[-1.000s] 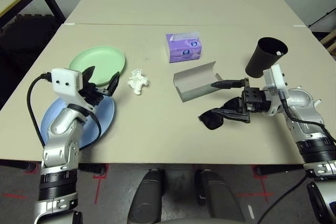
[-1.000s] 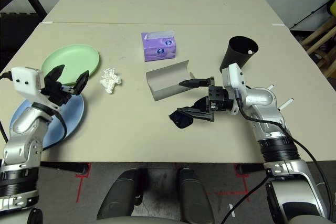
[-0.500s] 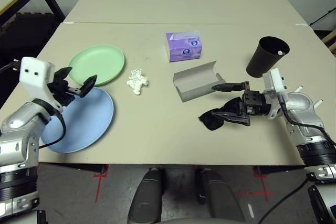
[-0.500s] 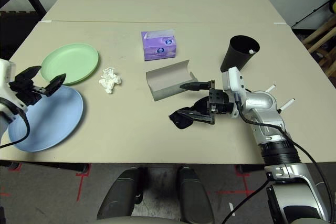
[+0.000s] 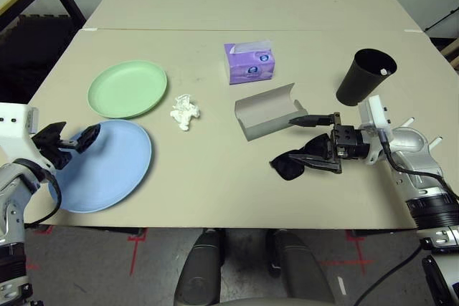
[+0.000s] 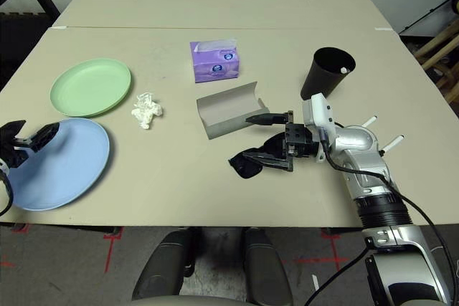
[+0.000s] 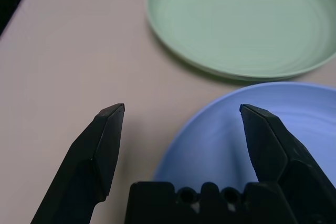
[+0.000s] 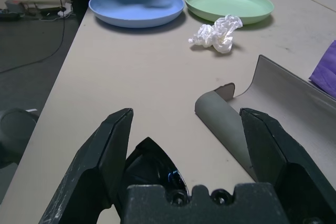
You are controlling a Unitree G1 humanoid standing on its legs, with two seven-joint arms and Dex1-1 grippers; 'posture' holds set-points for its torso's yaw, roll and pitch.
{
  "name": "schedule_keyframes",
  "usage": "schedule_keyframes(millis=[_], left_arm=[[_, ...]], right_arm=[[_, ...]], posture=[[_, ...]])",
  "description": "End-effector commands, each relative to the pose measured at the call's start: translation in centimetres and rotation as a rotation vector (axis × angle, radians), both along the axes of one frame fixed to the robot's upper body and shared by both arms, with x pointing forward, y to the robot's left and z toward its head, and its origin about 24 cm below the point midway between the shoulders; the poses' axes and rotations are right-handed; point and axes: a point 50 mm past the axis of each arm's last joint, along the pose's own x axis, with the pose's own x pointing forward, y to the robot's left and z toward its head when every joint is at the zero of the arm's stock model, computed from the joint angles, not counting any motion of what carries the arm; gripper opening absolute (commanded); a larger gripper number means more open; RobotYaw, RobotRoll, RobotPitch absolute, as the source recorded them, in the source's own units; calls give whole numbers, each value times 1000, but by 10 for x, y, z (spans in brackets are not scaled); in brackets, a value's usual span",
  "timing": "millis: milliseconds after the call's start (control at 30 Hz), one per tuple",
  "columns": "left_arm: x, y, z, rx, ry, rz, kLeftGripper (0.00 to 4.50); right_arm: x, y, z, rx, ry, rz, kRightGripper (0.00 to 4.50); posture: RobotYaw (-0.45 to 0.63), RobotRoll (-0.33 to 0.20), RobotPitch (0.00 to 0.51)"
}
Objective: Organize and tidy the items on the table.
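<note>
Our left gripper [image 5: 69,139] hangs spread wide at the table's [image 5: 215,191] left edge, over the rim of the blue plate [image 5: 107,170], holding nothing. Green plate [image 5: 128,89] sits just behind it, the crumpled tissue [image 5: 183,112] beside that. Our right gripper [image 5: 310,143] is wide too, the sunglasses [image 5: 290,163] between its fingers near the front edge, with the open grey case [image 5: 267,111] just behind them.

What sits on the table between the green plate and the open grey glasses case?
The crumpled white tissue lies between the green plate and the glasses case, apart from both; otherwise that stretch of table is bare, as the left eye view shows.
</note>
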Motion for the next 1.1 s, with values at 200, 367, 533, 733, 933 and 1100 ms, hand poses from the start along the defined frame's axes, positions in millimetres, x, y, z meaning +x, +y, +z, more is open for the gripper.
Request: schedule_keyframes(millis=[200, 367, 533, 733, 933, 1100], left_arm=[[-20, 25, -14, -58, 93, 98, 4500], [-26, 29, -18, -85, 122, 109, 4500], [-30, 31, -19, -89, 133, 110, 4500], [-36, 34, -22, -109, 151, 125, 4500], [-45, 37, -26, -123, 173, 134, 4500], [-47, 37, -26, -133, 164, 141, 3889]], right_arm=[[-2, 0, 1, -10, -11, 4, 4472], [-3, 0, 1, -12, -12, 4, 4472], [-4, 1, 1, -13, -13, 5, 4472], [-3, 2, 3, -11, -20, 7, 4472], [-3, 1, 3, -15, -21, 6, 4472], [-3, 1, 3, -17, -20, 6, 4500]], posture=[[120, 0, 169], [116, 0, 171], [117, 0, 171], [116, 0, 171], [116, 0, 171], [118, 0, 172]])
